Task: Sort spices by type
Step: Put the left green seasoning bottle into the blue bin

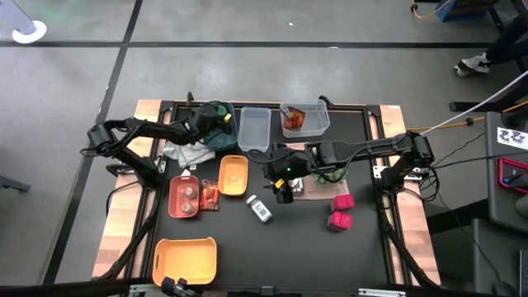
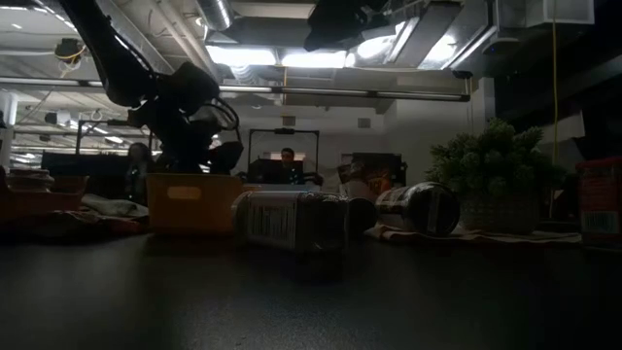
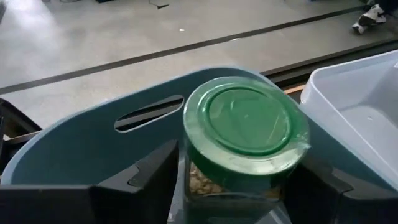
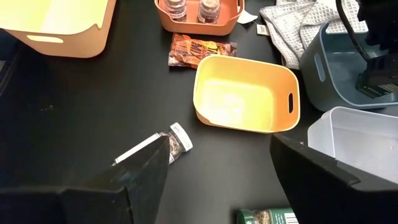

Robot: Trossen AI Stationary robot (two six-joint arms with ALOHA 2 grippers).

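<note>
My left gripper [image 1: 216, 122] is shut on a green-lidded spice jar [image 3: 245, 134] over the grey-blue bin [image 3: 81, 143] at the far left. My right gripper [image 1: 285, 181] hangs open and empty above mid-table. A jar with a green label [image 4: 267, 216] lies on its side just beneath it. A white labelled bottle [image 1: 260, 209] lies on its side on the table nearby. Two jars stand in the orange tray [image 1: 186, 196], with a red-orange packet [image 1: 209, 195] flat beside it. Two magenta boxes [image 1: 340, 210] sit on the table at the right. My left gripper pinches the jar's glass body just below the lid [image 3: 199, 180] between its two fingers, one on each side. The jar is upright, lid up, lifted above the inside of the grey-blue bin.
An empty yellow bin [image 1: 233, 175] sits mid-table. A clear bin [image 1: 254, 129] and a clear container holding red-orange packets [image 1: 304, 120] stand at the far edge. A larger yellow bin [image 1: 186, 260] is near front left. A grey cloth [image 1: 188, 151] and a spiky green plant [image 1: 330, 173] lie between.
</note>
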